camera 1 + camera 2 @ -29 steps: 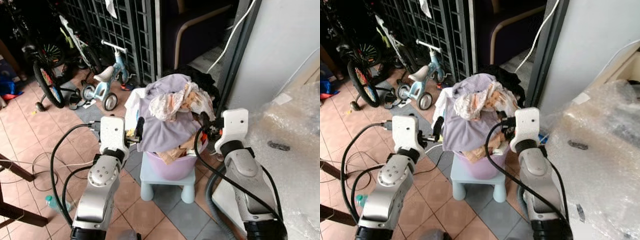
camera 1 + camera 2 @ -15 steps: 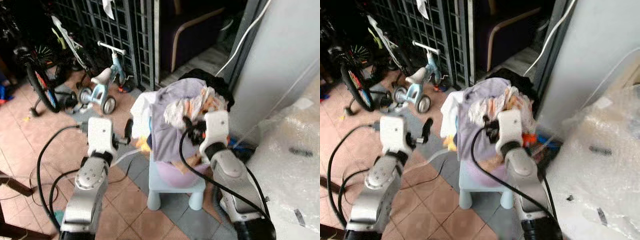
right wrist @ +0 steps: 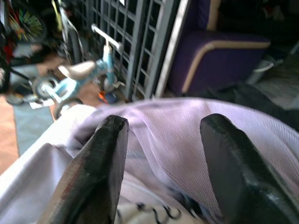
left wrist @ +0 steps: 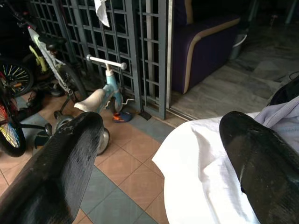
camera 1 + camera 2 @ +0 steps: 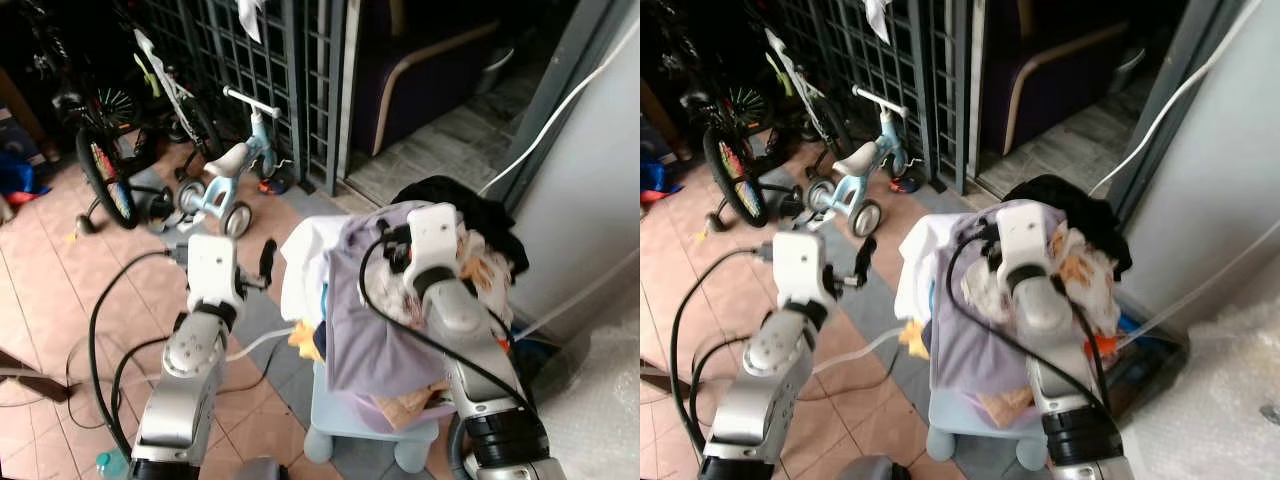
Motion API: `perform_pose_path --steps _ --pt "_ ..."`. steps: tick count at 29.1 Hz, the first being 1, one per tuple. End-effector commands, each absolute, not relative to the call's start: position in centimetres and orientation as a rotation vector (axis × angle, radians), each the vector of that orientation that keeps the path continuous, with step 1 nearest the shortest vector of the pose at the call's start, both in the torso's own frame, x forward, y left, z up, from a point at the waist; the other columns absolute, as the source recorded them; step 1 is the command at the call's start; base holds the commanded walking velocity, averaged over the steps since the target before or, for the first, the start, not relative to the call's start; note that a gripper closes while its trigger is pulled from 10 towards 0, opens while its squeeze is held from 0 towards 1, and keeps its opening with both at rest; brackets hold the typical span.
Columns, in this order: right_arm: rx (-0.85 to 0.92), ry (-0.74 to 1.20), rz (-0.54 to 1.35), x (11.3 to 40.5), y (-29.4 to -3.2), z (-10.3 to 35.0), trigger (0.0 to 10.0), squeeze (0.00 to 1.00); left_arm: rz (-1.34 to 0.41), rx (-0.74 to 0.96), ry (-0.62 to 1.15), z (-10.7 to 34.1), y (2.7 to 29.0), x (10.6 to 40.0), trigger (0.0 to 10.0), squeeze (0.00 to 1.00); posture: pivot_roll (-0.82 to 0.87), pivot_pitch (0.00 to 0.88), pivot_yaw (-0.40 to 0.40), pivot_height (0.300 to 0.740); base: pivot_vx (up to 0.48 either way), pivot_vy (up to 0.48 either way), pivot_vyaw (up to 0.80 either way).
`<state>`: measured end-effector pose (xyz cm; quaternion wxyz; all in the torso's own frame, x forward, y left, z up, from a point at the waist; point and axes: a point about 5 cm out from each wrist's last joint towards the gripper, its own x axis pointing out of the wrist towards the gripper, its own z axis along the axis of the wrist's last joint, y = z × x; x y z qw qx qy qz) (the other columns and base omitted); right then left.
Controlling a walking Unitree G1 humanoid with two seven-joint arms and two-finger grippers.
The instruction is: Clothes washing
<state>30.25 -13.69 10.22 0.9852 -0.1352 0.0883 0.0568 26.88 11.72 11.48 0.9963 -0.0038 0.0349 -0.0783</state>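
A floor of terracotta and grey tiles [image 5: 60,290] runs back to a dark metal grille gate [image 5: 290,60], with a dark purple armchair with a tan trim [image 4: 205,42] in the shaded room beyond it. On the far left stand a black bicycle with a spoked wheel [image 5: 105,180] and a small pale blue child's tricycle with a white seat [image 5: 235,165]. A grey-white wall [image 5: 590,200] rises on the right, with a white cable [image 5: 575,95] running down it.

Near the middle, a heaped pile of laundry [image 5: 380,300] overflows a lilac plastic basin [image 5: 375,410], which sits on a small pale blue plastic stool [image 5: 345,425]. The pile's near side is a lilac ribbed cloth [image 3: 187,135]; a white cloth [image 4: 205,168] hangs off its left side, a black garment [image 5: 470,205] lies at the far right, and a floral orange-and-white fabric [image 5: 1085,280] shows between them.

The right gripper [image 3: 161,154] hovers low over the top of the pile, its jaws spread apart above the lilac cloth and pinching nothing; whether the tips touch the fabric cannot be told. The left gripper [image 4: 159,154] is raised left of the pile, just beside the white cloth, its jaws spread wide and empty. Black cables [image 5: 105,330] loop from the left arm down toward the floor.
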Motion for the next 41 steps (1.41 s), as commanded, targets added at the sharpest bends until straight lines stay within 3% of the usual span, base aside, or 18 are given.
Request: perform_pose_path --steps 1,4,5,6,7,14,22,29,33,41 --pt "-0.305 0.247 0.06 30.4 -14.6 9.4 0.0 0.0 -0.169 0.006 0.081 11.3 11.4 26.7 10.0 0.0 -0.03 0.0 0.011 0.74 0.0 0.0 0.0" --pt "-0.275 0.278 0.031 30.7 -15.2 9.7 0.0 0.0 -0.192 0.033 0.086 11.3 11.2 27.0 10.0 0.0 -0.02 0.0 -0.009 0.74 0.0 0.0 0.0" --pt "-0.285 0.264 0.046 30.9 -15.1 10.1 3.4 0.0 -0.198 0.037 0.084 11.3 11.1 27.1 10.0 0.0 0.0 0.0 -0.028 0.74 0.0 0.0 0.0" --pt "-0.297 0.246 0.061 31.1 -14.9 10.5 7.7 0.0 -0.199 0.042 0.081 11.4 11.0 27.1 10.0 0.0 0.0 0.0 -0.028 0.74 0.0 0.0 0.0" --pt "-0.297 0.219 0.079 31.2 -14.7 11.1 10.0 0.0 -0.196 0.043 0.077 11.4 10.9 27.2 10.0 0.0 -0.01 0.0 -0.047 0.74 0.0 0.0 0.0" --pt "-0.215 0.048 0.163 31.4 -13.2 13.7 10.0 0.0 -0.165 0.005 0.057 11.2 10.9 26.4 10.0 0.0 0.01 0.0 -0.052 0.74 0.0 0.0 0.0" --pt "-0.294 0.078 0.259 29.3 -14.9 13.2 10.0 0.0 -0.117 0.027 0.068 9.9 11.6 25.6 10.0 0.0 0.02 0.0 -0.078 0.74 0.0 0.0 0.0" --pt "-0.346 0.015 0.266 28.3 -14.8 13.8 10.0 0.0 -0.125 0.105 0.05 9.9 11.4 26.0 10.0 0.0 0.01 0.0 -0.081 0.74 0.0 0.0 0.0" --pt "-0.36 -0.062 -0.048 28.6 -17.5 15.3 10.0 0.0 -0.137 0.148 0.029 10.5 12.1 25.4 10.0 0.0 0.01 0.0 -0.059 0.74 0.0 0.0 0.0" --pt "-0.252 0.099 -0.279 26.1 -20.3 12.0 10.0 0.0 -0.123 0.152 0.05 9.9 13.0 24.7 10.0 0.0 -0.02 0.0 0.004 0.74 0.0 0.0 0.0"
